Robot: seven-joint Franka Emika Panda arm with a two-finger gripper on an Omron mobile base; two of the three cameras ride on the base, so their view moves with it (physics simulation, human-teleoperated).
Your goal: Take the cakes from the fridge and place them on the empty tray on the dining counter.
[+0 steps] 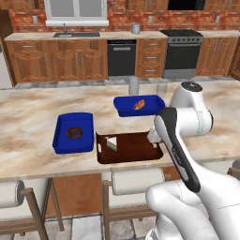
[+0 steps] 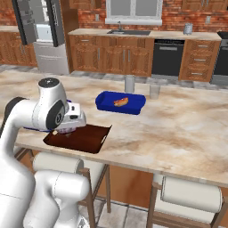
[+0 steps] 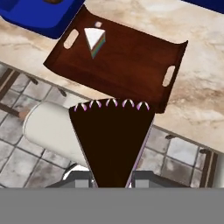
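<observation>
Chocolate cake slice [image 3: 112, 144] sits wedged between the gripper's [image 3: 111, 183] finger tips in the hand view, its broad end with a row of pale frosting dabs pointing to twelve o'clock, the narrow tip down at six. The jaws stand narrow, pinched on the wedge's tapering sides near the point. Judged from its look, the slice is light and soft: it would crumble or smear under a hard squeeze, and the frosted edge is best left untouched. A hold low on the flat sides, as here, seems the safest place, and a gentle release should keep the slice whole.

Beyond it at twelve o'clock lies the dark brown tray [image 3: 131, 65] on the dining counter [image 3: 201, 96], with the rainbow-layered white-topped slice [image 3: 94, 40] already resting near the handle cut-out at the tray's ten o'clock corner. Most of the tray floor is bare, so there is room for the second cake.

In the left base view the tray [image 1: 133, 147] sits at the counter's near edge, the rainbow slice [image 1: 111, 143] at its nine o'clock end, the arm's hand over its three o'clock end. A blue tray with a ring donut [image 1: 73, 132] lies just beside it at ten o'clock; another blue tray [image 1: 138, 105] holding some food stands at one o'clock. In the right base view the fridge [image 2: 42, 31] stands open, well apart, at eleven o'clock.
</observation>
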